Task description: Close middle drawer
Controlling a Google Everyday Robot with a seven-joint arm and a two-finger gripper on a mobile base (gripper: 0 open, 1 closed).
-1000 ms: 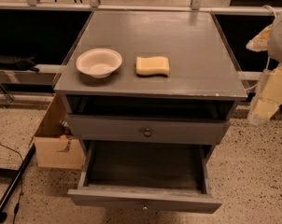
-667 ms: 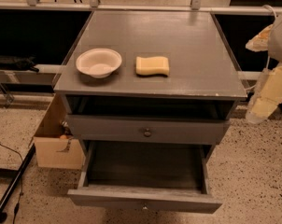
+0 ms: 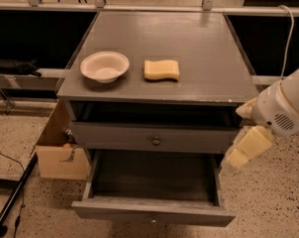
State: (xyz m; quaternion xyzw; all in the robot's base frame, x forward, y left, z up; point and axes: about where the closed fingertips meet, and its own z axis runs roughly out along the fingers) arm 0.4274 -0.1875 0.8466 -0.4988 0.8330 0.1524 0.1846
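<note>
The middle drawer [image 3: 152, 182] stands pulled far out of the table [image 3: 204, 58], its dark floor in plain sight and its small knob facing front, so the closing has not begun. The pincer [image 3: 243, 150] hangs off the table's right side, level with the upper drawer front [image 3: 156, 141] and touching nothing; it is wide open. What is left, as I judge it: reach the panel and push it home
</note>
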